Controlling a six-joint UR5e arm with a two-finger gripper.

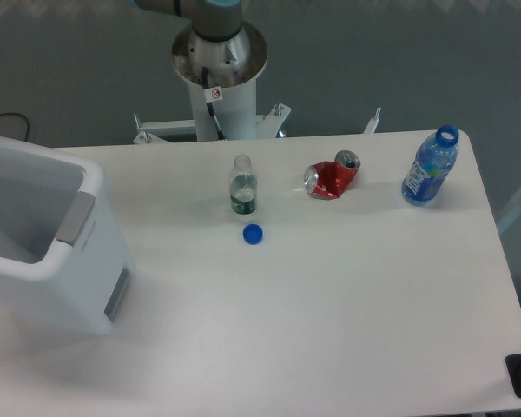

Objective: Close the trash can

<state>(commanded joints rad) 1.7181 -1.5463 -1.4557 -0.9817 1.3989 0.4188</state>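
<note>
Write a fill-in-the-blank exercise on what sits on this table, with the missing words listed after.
1. The trash can stands at the table's left end with its top ____.
2. The loose cap lying in front of the small clear bottle is ____ in colour.
3. The red can between the two bottles is ____, not intact.
4. The blue bottle near the right edge stands upright with no ____ on its neck.

Missing words: open; blue; crushed; cap

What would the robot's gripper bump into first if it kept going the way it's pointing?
That cannot be told: the gripper is out of the picture. Only the arm's grey-and-white base column shows, behind the white table, so its direction is unknown.
</note>
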